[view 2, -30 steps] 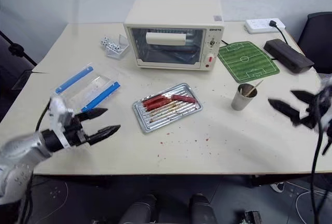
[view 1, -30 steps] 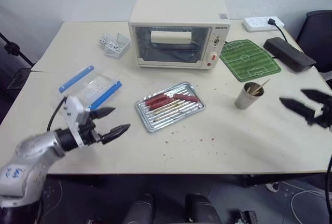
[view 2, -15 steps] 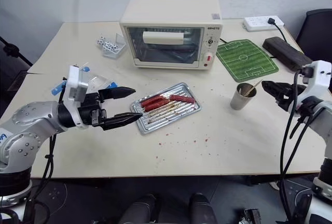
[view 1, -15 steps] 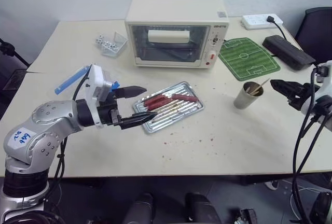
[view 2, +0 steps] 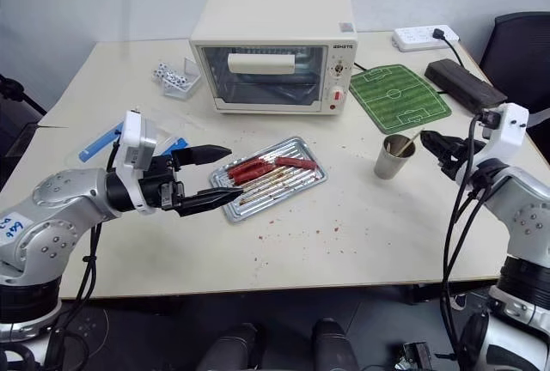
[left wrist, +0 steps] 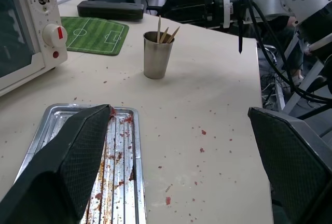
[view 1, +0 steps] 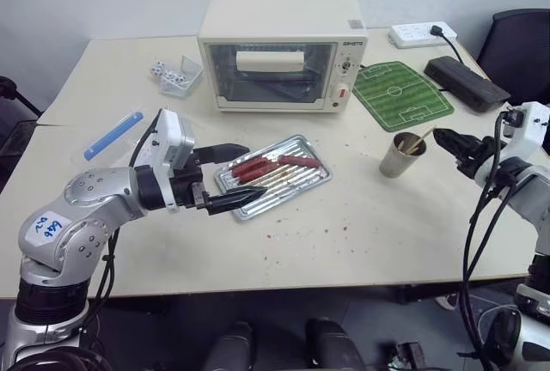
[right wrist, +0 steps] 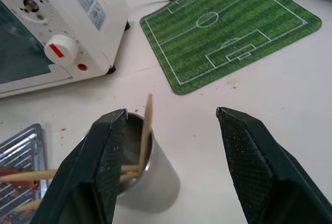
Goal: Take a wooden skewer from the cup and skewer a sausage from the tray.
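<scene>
The oven point(view 1: 282, 51) carries a small dark brand mark at the top right corner of its front panel; the letters are too small to read. A white sticker point(view 1: 50, 228) on the left arm, behind the left gripper point(view 1: 230, 177), bears blue handwritten characters that cannot be made out reliably. No other legible text or numbers.

A beige table point(view 1: 361, 242) is seen, speckled with red crumbs. At its centre lies the tray point(view 1: 284, 189). At twelve o'clock a toaster oven point(view 1: 282, 51) stands. Toward two o'clock a green pitch mat point(view 1: 397, 94) is laid; at three o'clock, the cup point(view 1: 399, 155). At ten o'clock dice point(view 1: 165, 72) are scattered.
</scene>
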